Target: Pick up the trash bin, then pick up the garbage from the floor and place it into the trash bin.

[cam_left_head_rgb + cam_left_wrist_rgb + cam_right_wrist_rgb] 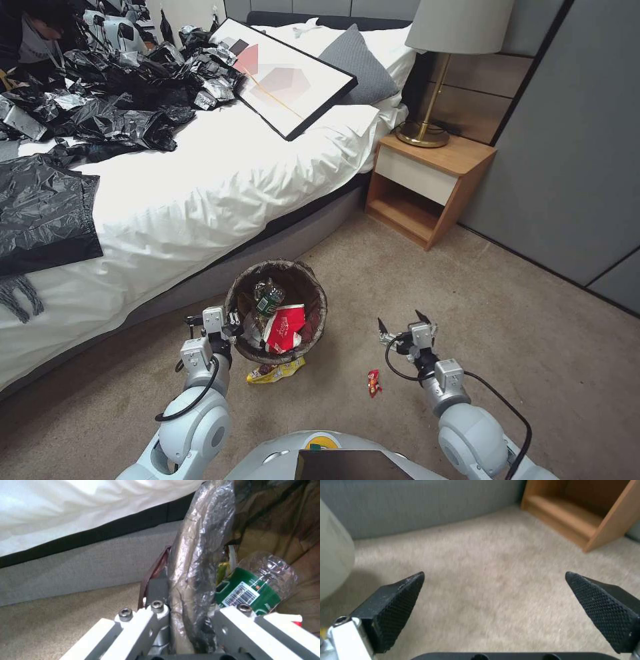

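My left gripper (230, 325) is shut on the left rim of the trash bin (315, 285), which sits beside the bed. In the left wrist view the left gripper (190, 600) pinches the liner-wrapped rim (200, 542). Inside the bin lie a green-labelled bottle (269, 298) (256, 585) and a red-and-white paper cup (285, 328). On the carpet, a yellow snack bag (277, 372) pokes out beside the bin and a tiny red wrapper (374, 383) lies further right. My right gripper (403, 323) (494, 575) stands open over bare carpet, past the red wrapper, with the bin's pale wall (333, 562) to its side.
The bed (220, 180) runs along the left, with glossy black bags (100, 100) and a framed picture (287, 77) on it. A wooden nightstand (427, 187) with a lamp (433, 87) stands at the back right, against a grey wall (573, 147). Open carpet lies to the right.
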Tool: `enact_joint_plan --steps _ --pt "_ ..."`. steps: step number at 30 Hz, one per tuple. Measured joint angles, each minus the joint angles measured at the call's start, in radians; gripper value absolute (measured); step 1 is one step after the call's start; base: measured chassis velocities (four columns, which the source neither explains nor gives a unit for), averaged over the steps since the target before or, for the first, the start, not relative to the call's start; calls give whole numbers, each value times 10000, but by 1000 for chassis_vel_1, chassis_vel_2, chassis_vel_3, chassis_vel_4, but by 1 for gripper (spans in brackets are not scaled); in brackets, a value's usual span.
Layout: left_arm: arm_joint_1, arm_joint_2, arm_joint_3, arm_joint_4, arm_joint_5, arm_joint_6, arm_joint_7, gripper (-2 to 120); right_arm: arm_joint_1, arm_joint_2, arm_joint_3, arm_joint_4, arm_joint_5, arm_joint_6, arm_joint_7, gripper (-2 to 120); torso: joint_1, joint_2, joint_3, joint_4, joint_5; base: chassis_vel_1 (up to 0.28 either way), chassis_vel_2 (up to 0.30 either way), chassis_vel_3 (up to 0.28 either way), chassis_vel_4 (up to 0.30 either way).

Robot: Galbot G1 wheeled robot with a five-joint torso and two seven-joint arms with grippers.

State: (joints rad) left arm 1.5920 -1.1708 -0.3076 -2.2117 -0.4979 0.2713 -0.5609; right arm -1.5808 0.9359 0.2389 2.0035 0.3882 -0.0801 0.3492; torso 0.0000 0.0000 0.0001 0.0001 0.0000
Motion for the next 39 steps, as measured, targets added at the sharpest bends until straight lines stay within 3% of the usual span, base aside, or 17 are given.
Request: enact_joint_plan --steps 21,39 --pt "-53 -8 -63 68 -9 1 -7 4 1867 -455 -2235 -1312 2439 -1758 762 100 0 0 0 -2 -1 0 0 0 0" --pt "-210 -5 12 204 -51 14 -22 4 2017 -179 -2554 -2104 3587 -2411 1069 100 0 0 -1 -2 -1 0 0 0 0"
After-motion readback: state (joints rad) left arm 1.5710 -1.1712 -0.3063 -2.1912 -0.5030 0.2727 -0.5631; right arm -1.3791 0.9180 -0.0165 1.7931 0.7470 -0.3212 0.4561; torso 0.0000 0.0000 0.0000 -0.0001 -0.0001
